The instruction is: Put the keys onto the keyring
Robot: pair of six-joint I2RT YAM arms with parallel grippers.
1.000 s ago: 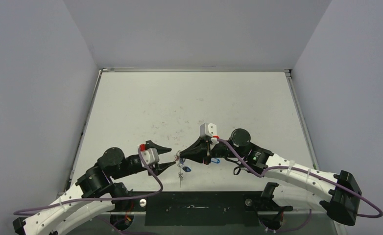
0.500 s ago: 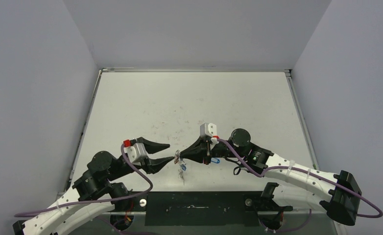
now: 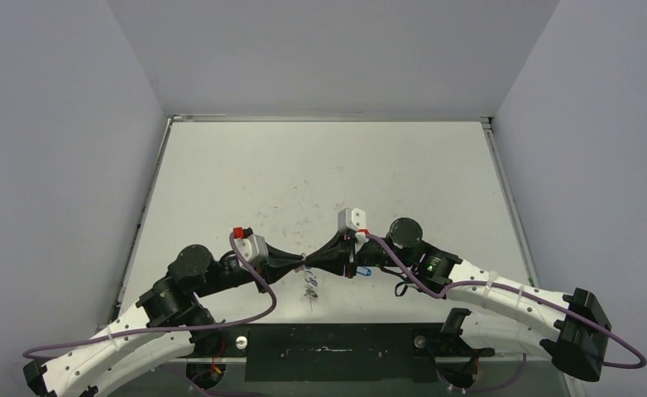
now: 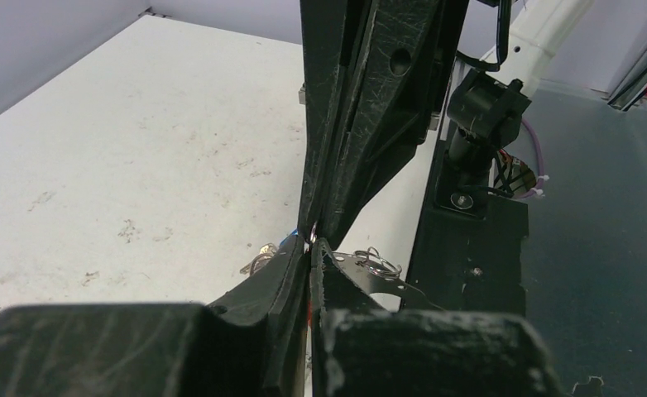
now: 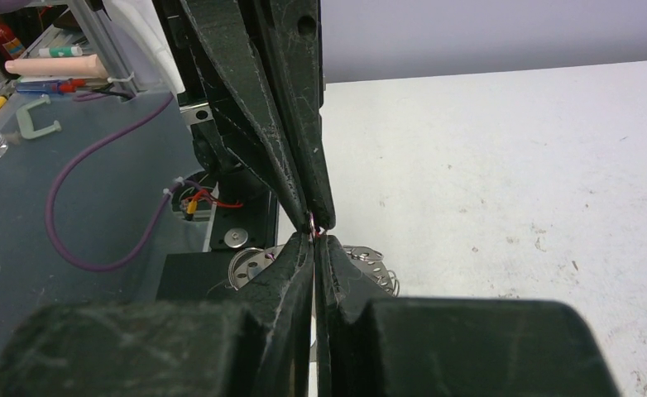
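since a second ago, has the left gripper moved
Yes. In the top view the left gripper has swung right, away from the table and its left rim, and its jaws have closed; its tip now meets the right gripper.

The table (image 3: 304, 165) is matt white, scuffed with grey marks, the black plastic fingers (image 5: 283, 285) look rough and scratched, the keys (image 3: 310, 285) are shiny silver metal, and the purple cable (image 3: 258, 306) has a smooth sheath.
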